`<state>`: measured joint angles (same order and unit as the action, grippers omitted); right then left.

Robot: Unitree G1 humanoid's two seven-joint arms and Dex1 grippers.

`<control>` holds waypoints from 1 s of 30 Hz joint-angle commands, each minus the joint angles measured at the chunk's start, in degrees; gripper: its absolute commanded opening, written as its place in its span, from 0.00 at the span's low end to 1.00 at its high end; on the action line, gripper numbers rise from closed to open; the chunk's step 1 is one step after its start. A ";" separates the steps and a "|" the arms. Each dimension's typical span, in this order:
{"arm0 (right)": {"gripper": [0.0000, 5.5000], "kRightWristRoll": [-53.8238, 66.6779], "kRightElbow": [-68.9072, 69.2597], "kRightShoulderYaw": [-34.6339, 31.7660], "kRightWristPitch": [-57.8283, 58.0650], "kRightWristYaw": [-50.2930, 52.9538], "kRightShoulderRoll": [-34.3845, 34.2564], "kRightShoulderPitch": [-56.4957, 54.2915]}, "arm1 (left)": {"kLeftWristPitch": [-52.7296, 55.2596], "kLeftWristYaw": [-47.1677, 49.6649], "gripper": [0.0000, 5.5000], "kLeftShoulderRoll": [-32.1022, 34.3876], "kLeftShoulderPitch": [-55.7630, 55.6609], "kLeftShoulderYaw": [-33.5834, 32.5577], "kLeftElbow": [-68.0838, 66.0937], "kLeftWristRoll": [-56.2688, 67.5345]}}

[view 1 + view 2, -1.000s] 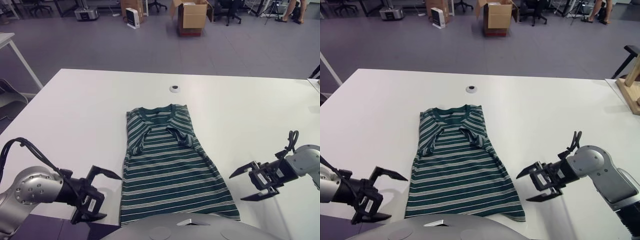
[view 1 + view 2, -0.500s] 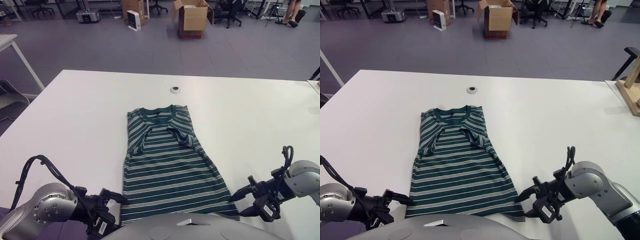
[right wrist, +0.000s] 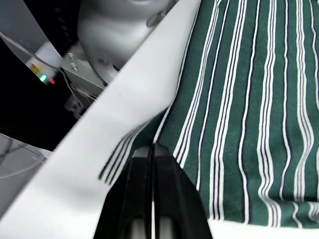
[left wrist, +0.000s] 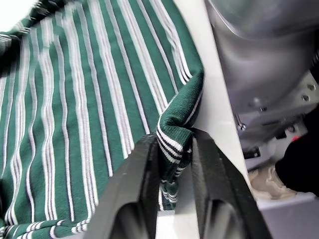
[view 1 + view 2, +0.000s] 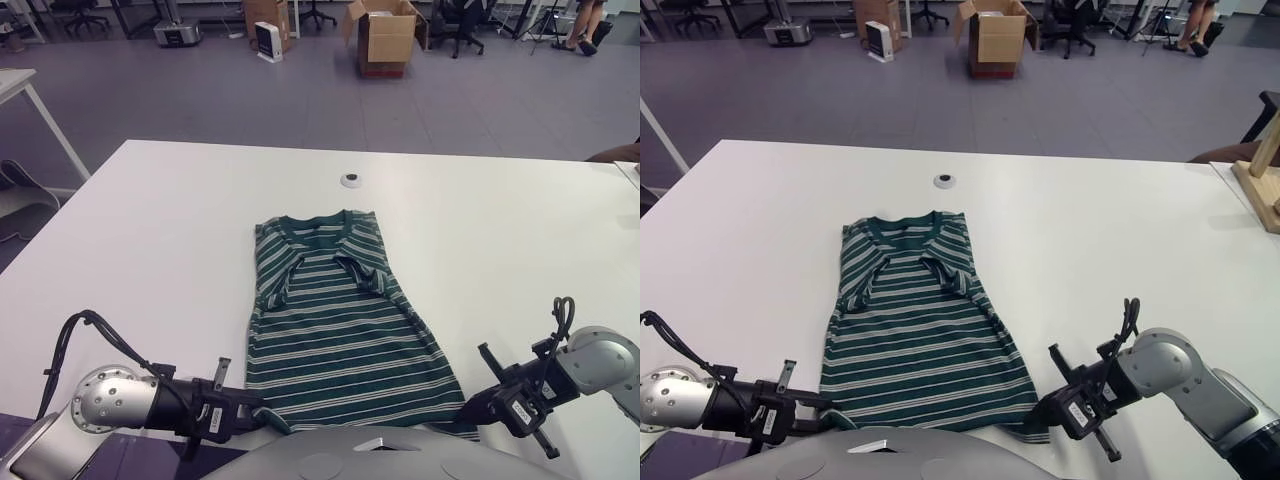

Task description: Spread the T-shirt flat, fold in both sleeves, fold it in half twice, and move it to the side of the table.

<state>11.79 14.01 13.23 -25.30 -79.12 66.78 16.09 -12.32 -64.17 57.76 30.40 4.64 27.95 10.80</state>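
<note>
- Left arm [image 5: 108, 397]: silver-grey rounded joint, looped black cable.
- Right arm [image 5: 601, 360]: matching silver shell, black cable loop.
- Left gripper [image 5: 260, 411], right gripper [image 5: 469, 408]: black, white labels.

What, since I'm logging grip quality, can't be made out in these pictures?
- Right wrist view: whether the right gripper pinches the T-shirt hem; its closed fingers hide the contact.
- Eye views: the small round object beyond the collar is too small to identify.
</note>
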 commanded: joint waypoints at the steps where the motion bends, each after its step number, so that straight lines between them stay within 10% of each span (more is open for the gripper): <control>1: 0.00 2.18 -0.94 -1.67 2.07 -1.71 1.28 -1.99 | 5.10 0.23 0.05 -0.33 -1.73 -2.06 1.68 5.54; 12: 0.32 -1.93 -2.37 -3.13 -8.39 -2.18 1.80 0.80 | 6.44 -3.21 0.01 0.59 0.28 -4.02 0.85 6.36; 22: 0.32 -11.11 -4.03 0.97 -11.64 3.97 -1.53 1.32 | 9.84 -3.18 0.01 -0.55 -1.34 -4.71 -0.42 8.92; 30: 0.09 -10.20 -2.72 2.61 -6.85 6.04 -1.29 2.58 | 10.95 -3.02 0.01 -1.10 -1.98 -4.70 -0.74 9.05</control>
<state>2.54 11.71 14.83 -34.38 -73.14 65.61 18.12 -1.77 -67.02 56.59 28.98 0.42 27.63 19.72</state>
